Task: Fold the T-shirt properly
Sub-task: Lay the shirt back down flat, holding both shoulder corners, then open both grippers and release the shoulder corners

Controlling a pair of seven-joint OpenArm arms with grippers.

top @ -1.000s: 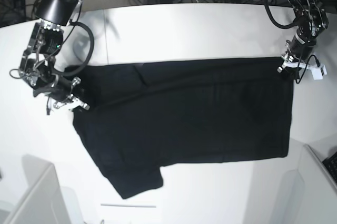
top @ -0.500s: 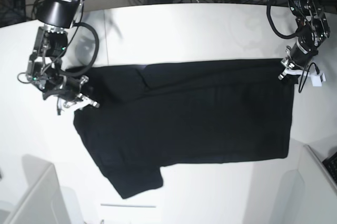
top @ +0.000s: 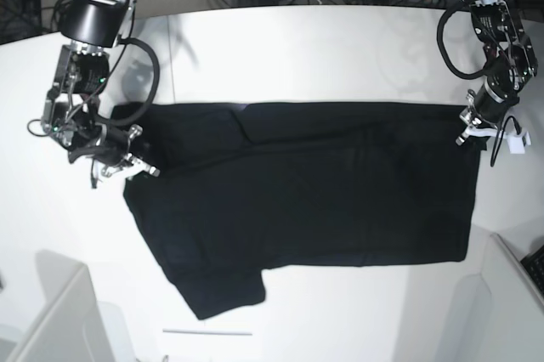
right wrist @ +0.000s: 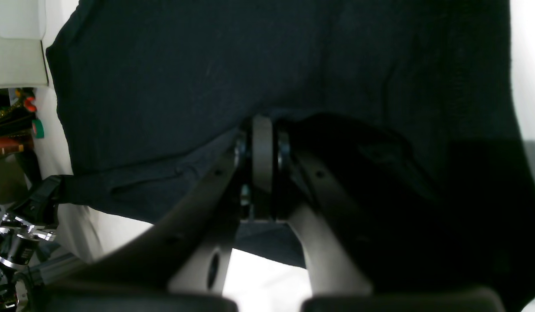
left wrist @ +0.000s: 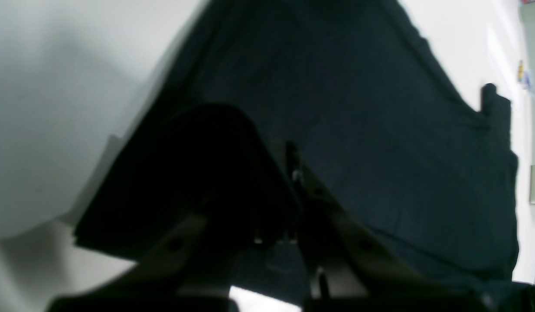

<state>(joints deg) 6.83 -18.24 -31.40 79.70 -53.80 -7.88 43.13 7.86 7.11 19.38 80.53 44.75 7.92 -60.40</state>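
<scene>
Because a clean fold needs both corners of one edge carried together, the T-shirt (top: 306, 183), spread flat across the middle of the white table (top: 297, 48) with one sleeve trailing toward 7 o'clock, is pinched at both ends: the right gripper (top: 126, 166) clamps cloth at 9 o'clock, the left gripper (top: 472, 134) clamps the corner at 3 o'clock, apparently keeping that far edge taut

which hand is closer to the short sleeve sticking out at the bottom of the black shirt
Right. The right hand grips the black cloth T-shirt just above that sleeve; the left hand holds the opposite far corner.
</scene>
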